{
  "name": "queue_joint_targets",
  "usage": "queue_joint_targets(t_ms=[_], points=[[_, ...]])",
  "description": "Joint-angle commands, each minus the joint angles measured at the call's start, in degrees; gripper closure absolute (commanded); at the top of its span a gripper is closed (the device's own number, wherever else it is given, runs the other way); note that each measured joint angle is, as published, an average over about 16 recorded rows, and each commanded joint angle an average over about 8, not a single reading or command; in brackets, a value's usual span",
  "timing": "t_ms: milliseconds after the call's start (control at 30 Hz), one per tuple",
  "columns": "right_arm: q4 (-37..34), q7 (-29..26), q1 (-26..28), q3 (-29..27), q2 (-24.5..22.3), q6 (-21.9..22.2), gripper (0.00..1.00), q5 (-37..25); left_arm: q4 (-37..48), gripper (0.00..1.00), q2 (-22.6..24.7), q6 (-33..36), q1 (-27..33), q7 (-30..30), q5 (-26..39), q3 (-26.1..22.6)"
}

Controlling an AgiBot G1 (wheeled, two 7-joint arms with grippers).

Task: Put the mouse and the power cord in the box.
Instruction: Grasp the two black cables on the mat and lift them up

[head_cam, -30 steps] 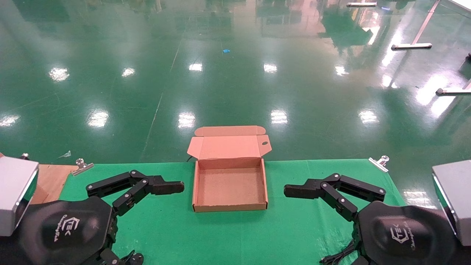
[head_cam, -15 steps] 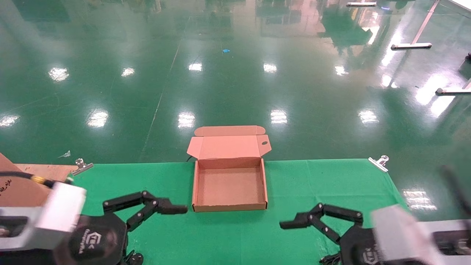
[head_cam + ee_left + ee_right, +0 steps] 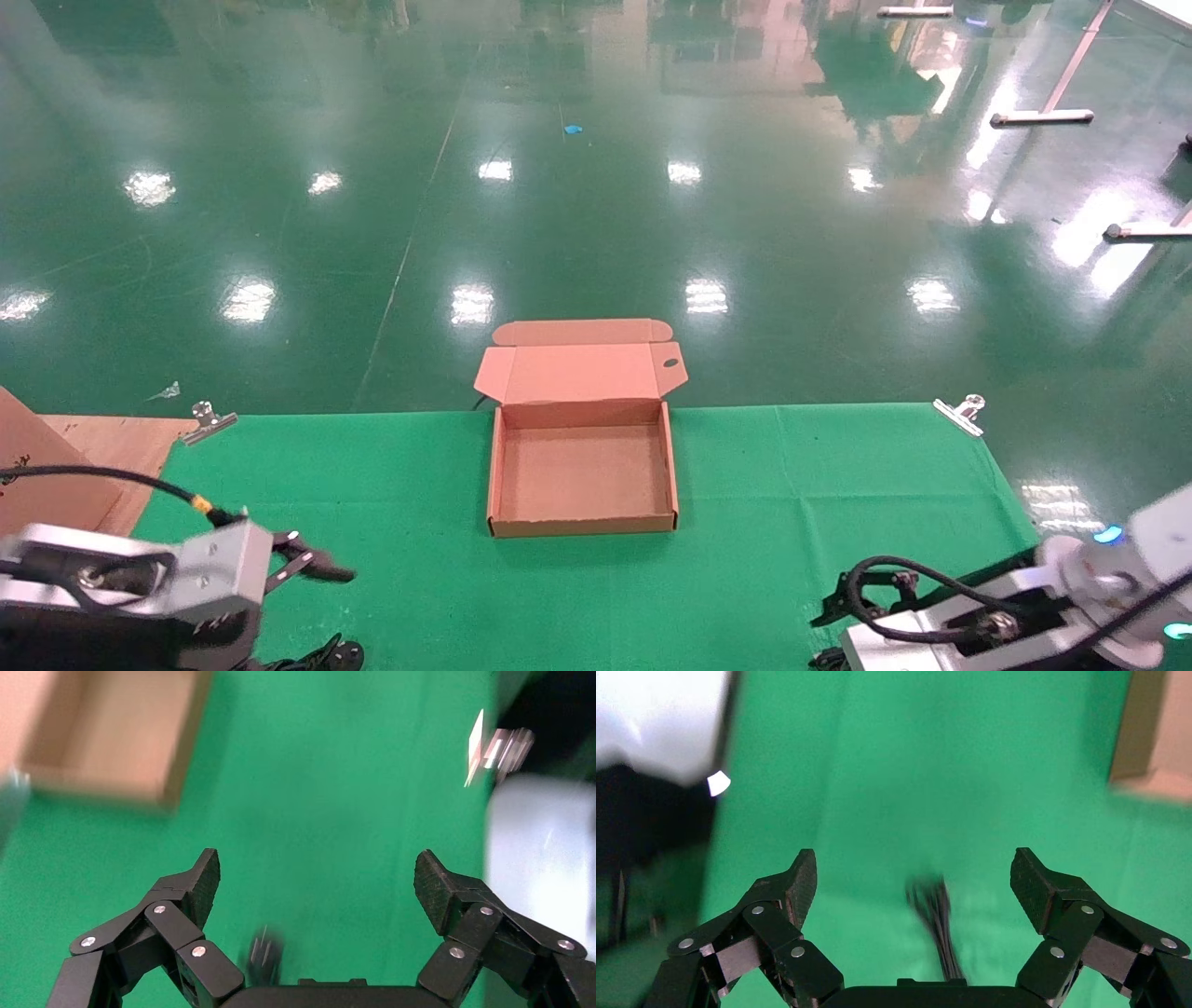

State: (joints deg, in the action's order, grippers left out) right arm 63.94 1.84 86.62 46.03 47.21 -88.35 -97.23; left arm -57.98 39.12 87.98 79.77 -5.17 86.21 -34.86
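Your box (image 3: 582,475) sits open at the far middle of the green cloth (image 3: 764,485), lid flap leaning back over the table's far edge, and nothing lies inside it. Your left gripper (image 3: 316,881) is still well above the near left corner of the cloth, jaws spread wide with only cloth between the fingers (image 3: 200,881); a small blurred dark thing shows just under it in the left wrist view, too smeared to name. Your right gripper (image 3: 912,881) is still well above the near right corner, jaws also wide and holding nothing. A dark bundle of thin cable, likely the cord (image 3: 937,917), lies on the cloth below its fingers (image 3: 1035,885), blurred. You cannot make out the mouse clearly in any view. Both grippers are well apart from the box.
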Motion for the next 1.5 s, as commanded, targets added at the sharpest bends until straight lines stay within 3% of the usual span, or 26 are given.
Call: queue_joint_targets(t_ms=[33, 233, 433, 900, 1367, 1400, 1500], points=[[-1.4, 1.5, 1.8, 2.6, 1.8, 0.4, 0.00, -4.7, 1.4, 0.00, 0.7, -0.3, 2.0, 1.2, 5.4, -2.3], [-9.1, 7.0, 2.6, 6.3, 6.0, 4.7, 0.00, -13.0, 7.7, 0.00, 4.6, -3.6, 4.1, 4.4, 15.6, -6.7], [-18.7, 12.9, 2.8, 8.3, 10.1, 9.3, 0.00, -16.7, 16.2, 0.00, 8.7, -7.1, 5.0, 7.9, 20.5, -9.1], [-40.9, 25.4, 3.7, 8.3, 19.0, 18.6, 0.00, -16.6, 34.0, 0.00, 15.4, -13.9, 6.3, 15.5, 23.3, -10.5], [-54.3, 33.7, 5.3, 7.3, 24.3, 24.1, 0.00, -15.0, 44.9, 0.00, 18.5, -16.6, 8.3, 22.2, 21.8, -9.5], [-54.9, 34.1, 5.4, 7.2, 24.6, 24.4, 0.03, -14.9, 45.5, 0.02, 18.6, -16.7, 8.4, 22.7, 21.7, -9.5], [-56.7, 35.1, 5.6, 7.0, 25.2, 25.0, 0.38, -14.6, 47.1, 0.36, 19.0, -16.9, 8.8, 23.8, 21.8, -9.6]])
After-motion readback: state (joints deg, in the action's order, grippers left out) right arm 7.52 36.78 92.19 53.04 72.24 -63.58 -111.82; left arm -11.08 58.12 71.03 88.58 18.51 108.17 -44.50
